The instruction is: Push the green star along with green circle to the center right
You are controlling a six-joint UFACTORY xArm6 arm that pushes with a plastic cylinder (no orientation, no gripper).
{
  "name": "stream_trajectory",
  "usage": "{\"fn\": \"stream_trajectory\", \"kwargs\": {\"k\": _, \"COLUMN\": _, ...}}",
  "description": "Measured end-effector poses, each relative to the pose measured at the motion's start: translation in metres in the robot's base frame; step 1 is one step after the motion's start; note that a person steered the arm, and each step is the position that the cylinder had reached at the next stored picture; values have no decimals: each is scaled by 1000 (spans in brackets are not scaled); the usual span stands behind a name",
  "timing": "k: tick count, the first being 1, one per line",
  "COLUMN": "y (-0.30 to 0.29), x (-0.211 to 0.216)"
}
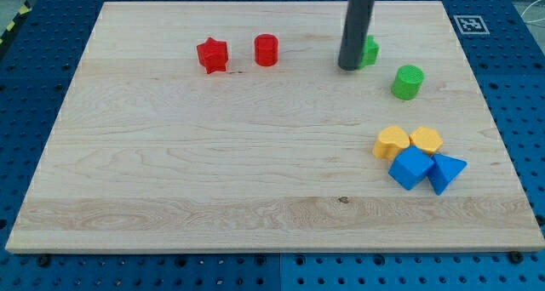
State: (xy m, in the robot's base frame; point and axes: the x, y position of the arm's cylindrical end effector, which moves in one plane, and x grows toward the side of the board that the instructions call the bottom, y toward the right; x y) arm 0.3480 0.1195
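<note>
— Wooden surface (213,155) on a blue pegboard; where is my tip?

— My tip (348,67) is near the view's top, right against the left side of the green star (369,50), half hiding it; no gripper here, only a rod.

— The green circle?

— The green circle (408,82) sits just right and below the star; apart from it.

— Others?

— Red star (212,55) and red circle (266,49) top left; two yellow blocks (408,142) touching two blue blocks (426,169) lower right.

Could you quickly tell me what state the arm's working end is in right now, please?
No hand fitted: my tip holds nothing and rests against the left side of the green star; the green circle is untouched.
</note>
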Motion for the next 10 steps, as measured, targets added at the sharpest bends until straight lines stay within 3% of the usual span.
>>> {"fn": "stream_trajectory", "kwargs": {"k": 2, "y": -53, "x": -20}}
{"fn": "stream_trajectory", "kwargs": {"k": 4, "y": -36, "x": -59}}
{"fn": "stream_trajectory", "kwargs": {"k": 6, "y": 20, "x": -43}}
{"fn": "stream_trajectory", "kwargs": {"k": 8, "y": 24, "x": -2}}
{"fn": "stream_trajectory", "kwargs": {"k": 10, "y": 36, "x": 8}}
